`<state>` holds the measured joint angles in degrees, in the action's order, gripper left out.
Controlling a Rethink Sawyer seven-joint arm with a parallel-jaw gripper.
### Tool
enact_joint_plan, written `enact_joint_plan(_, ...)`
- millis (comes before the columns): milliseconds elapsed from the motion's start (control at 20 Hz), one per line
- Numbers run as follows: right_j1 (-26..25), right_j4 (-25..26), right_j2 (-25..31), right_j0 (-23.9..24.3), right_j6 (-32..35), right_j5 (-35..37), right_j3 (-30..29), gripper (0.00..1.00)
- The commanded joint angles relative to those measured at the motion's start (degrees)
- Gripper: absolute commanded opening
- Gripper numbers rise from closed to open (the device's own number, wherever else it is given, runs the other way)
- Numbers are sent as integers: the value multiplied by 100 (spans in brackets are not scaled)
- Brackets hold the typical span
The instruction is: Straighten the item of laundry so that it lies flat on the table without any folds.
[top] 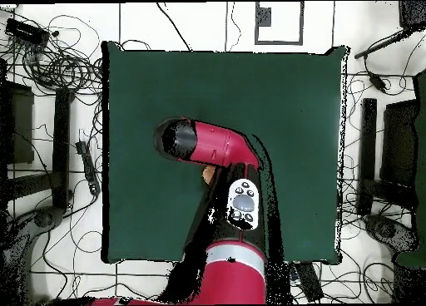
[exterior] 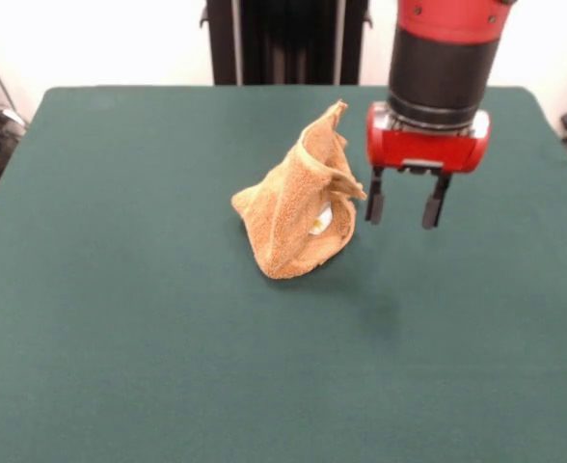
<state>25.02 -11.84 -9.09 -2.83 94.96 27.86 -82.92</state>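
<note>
The orange-tan towel (exterior: 298, 203) stands bunched up in a crumpled peak near the middle of the dark green table (exterior: 120, 338), with deep folds and a bit of white label showing low on its right side. My gripper (exterior: 405, 217) hangs just to the right of the towel, open and empty, its fingertips a little above the tabletop and apart from the cloth. In the overhead view the red arm (top: 216, 145) covers nearly all of the towel; only a small orange patch (top: 208, 175) shows beside it.
The green table (top: 291, 111) reaches well beyond the towel on every side. The robot's black pedestal (exterior: 283, 39) stands at the far edge. Cables and equipment (top: 50, 61) lie on the floor around the table.
</note>
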Motion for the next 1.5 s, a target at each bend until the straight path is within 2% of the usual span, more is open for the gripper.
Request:
enact_joint_plan(50, -294, -223, 288, 85, 1238, 139, 0, 100)
enact_joint_plan(500, -209, -170, 302, 93, 1207, 127, -148, 100)
enact_joint_plan(850, 49, -152, 213, 107, 1161, 616, -274, 100)
enact_joint_plan(1000, 128, -127, 172, 240, 1116, 602, -519, 100)
enact_joint_plan(1300, 571, -30, 18, 581, 1015, 485, -1454, 100)
enact_joint_plan(1500, 706, 96, 96, 756, 845, 315, -1734, 100)
